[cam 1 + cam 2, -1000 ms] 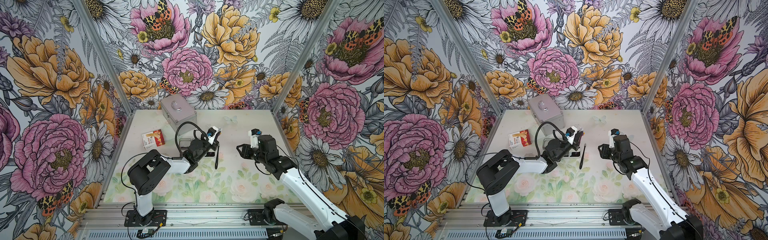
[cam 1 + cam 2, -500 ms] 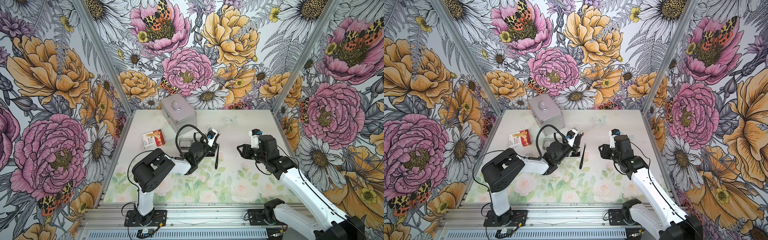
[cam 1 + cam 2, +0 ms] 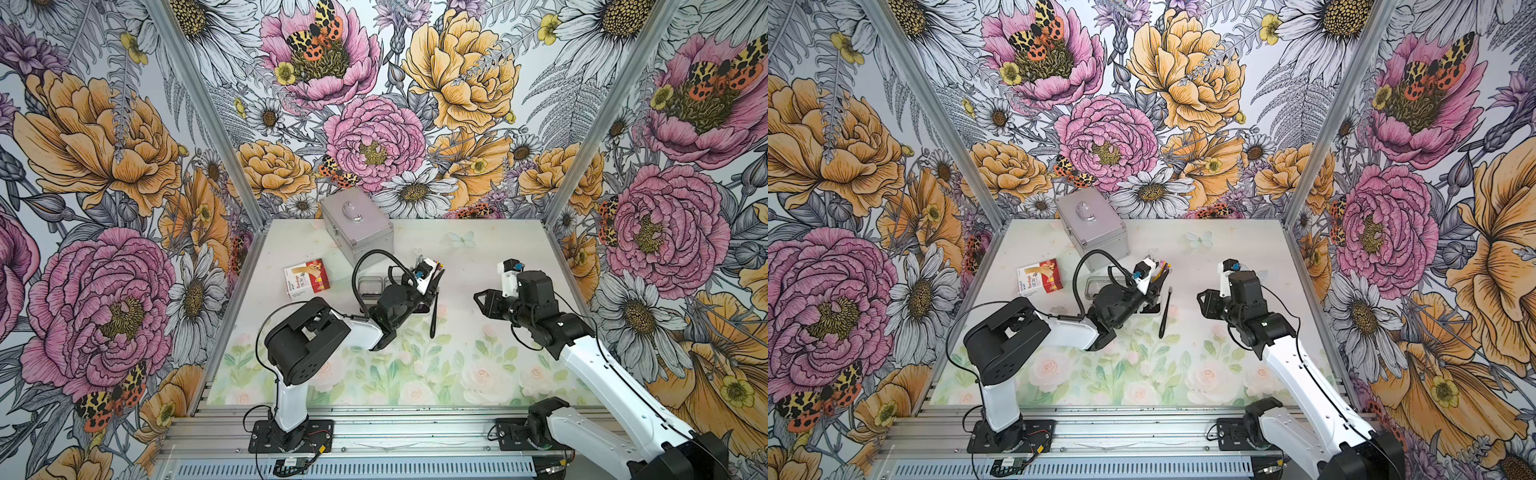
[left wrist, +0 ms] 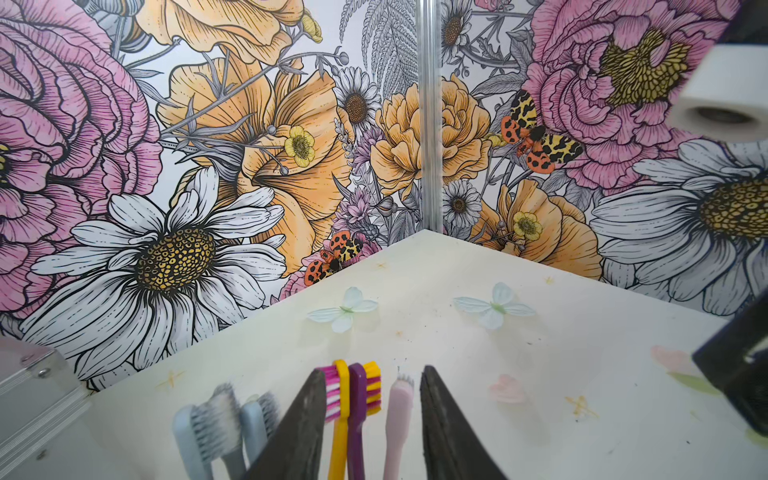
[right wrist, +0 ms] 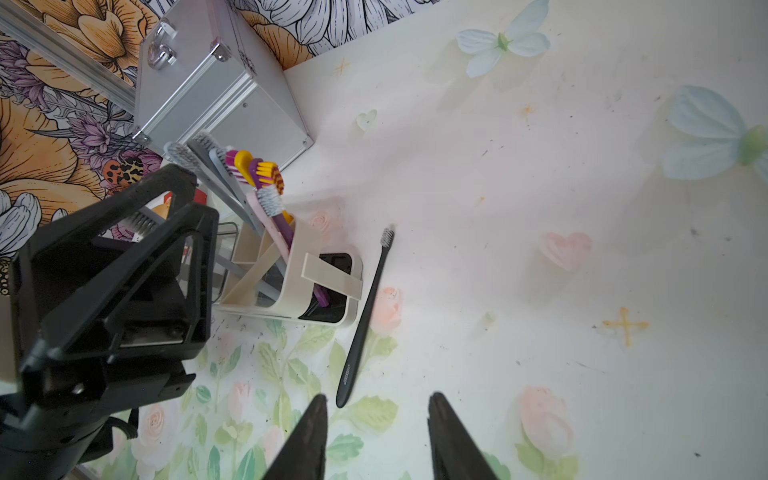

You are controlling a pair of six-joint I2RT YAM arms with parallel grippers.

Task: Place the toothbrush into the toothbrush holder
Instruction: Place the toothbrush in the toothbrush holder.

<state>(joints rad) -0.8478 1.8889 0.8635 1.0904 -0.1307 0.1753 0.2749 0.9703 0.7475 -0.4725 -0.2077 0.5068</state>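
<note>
Currently the black toothbrush [image 3: 434, 313] lies flat on the tabletop [image 3: 478, 270], at three o'clock of the toothbrush holder [image 5: 305, 243]. The left pincer [image 4: 372, 370], half-open and empty, straddles standing brushes [image 4: 340, 399]; lifting could snag them. The right pincer [image 5: 378, 395], half-open and empty, may skid the thin handle.

My left gripper [image 3: 433, 279] hangs over the toothbrush holder [image 3: 368, 277], beside coloured brush heads [image 3: 439, 266]. A black toothbrush [image 3: 433, 318] lies flat at its six o'clock. My right gripper [image 3: 482, 300] sits at three o'clock, well apart.
</note>
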